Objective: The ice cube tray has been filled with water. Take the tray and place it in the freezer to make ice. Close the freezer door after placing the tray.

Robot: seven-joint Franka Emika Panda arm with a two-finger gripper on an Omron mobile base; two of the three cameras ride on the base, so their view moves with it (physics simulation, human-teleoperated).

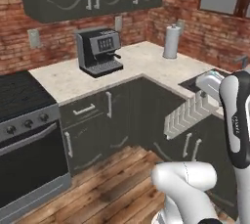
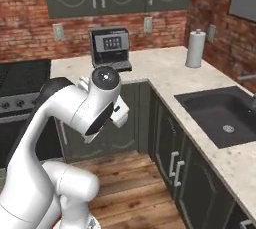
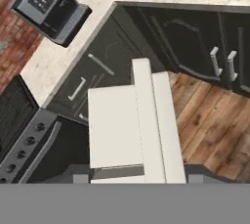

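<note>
My gripper [image 1: 207, 97] is shut on the ice cube tray [image 1: 185, 116], a pale grey-white ribbed rectangle. The tray hangs tilted in the air in front of the dark lower cabinets, its free end pointing down and left, above the wooden floor. In the hand view the tray [image 3: 128, 125] reaches away from the gripper [image 3: 136, 175], with a dark fingertip on either side of its near end. Whether its cells hold water I cannot make out. The freezer and the freezer door are out of view.
An L-shaped stone counter [image 1: 141, 61] carries a coffee machine [image 1: 99, 52] and a paper towel roll [image 1: 171, 41]. A dark sink [image 2: 220, 115] is set in the right run. A stove [image 1: 24, 120] stands at the left. Wooden floor [image 1: 112, 184] lies open below the tray.
</note>
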